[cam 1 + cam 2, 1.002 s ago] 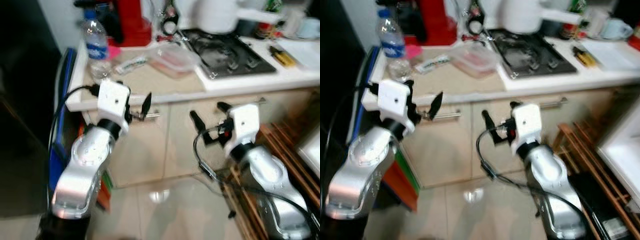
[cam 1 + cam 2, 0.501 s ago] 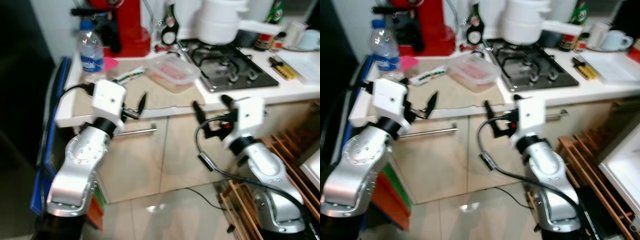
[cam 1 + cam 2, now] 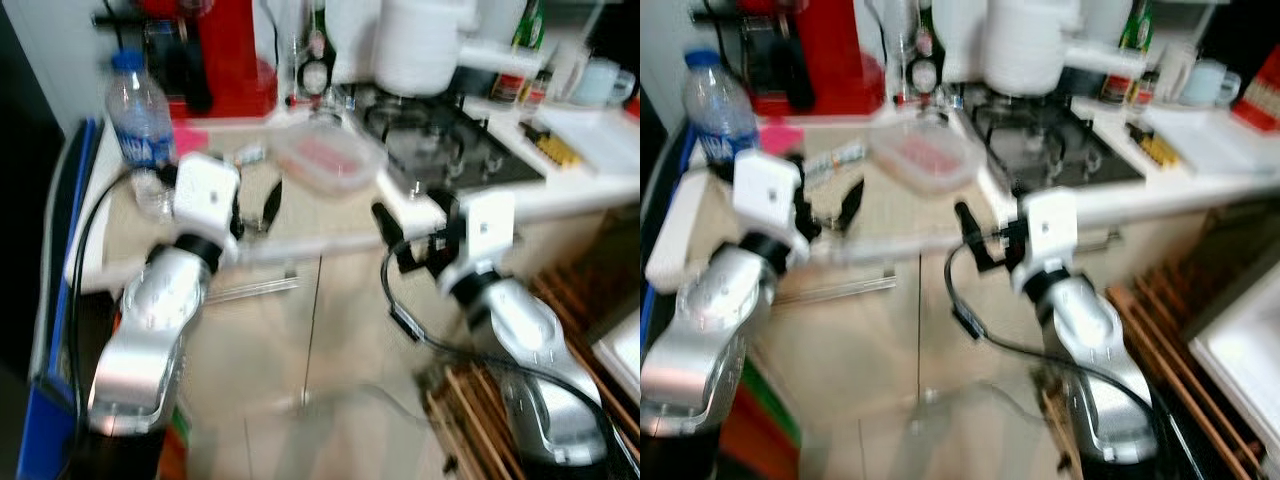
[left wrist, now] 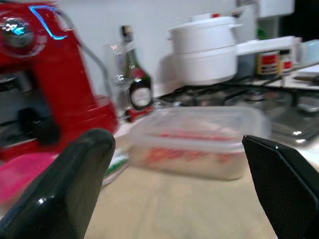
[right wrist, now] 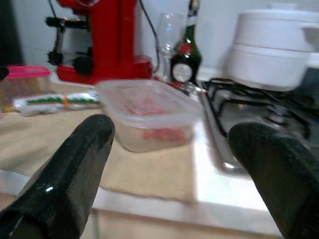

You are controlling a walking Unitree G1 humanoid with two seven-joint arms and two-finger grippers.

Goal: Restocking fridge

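- Two grippers are raised at the counter's front edge, mid-frame in the head views: the left gripper (image 3: 255,205) left of centre, the right gripper (image 3: 415,235) right of centre.
- Both have their fingers spread wide with nothing between them; in the wrist views, each pair of black fingers (image 4: 70,184) frames the tub from the lower corners.
- Below them, in the lower half of the frame, are pale cabinet doors (image 3: 320,320) and a blurred tiled floor.
- On the beige counter (image 3: 330,215), just beyond the grippers, sits a clear lidded tub (image 3: 327,158) with red food inside, upper centre of the frame, touched by neither gripper.
- Upper left, a water bottle (image 3: 135,135) stands near the counter's left end.
- Right of the tub lies a gas hob (image 3: 460,155).
- Farthest back, along the top edge: a red coffee machine (image 3: 215,50), a dark bottle (image 4: 133,74), a wine glass (image 5: 169,30) and a white pot (image 3: 420,45) on the hob.
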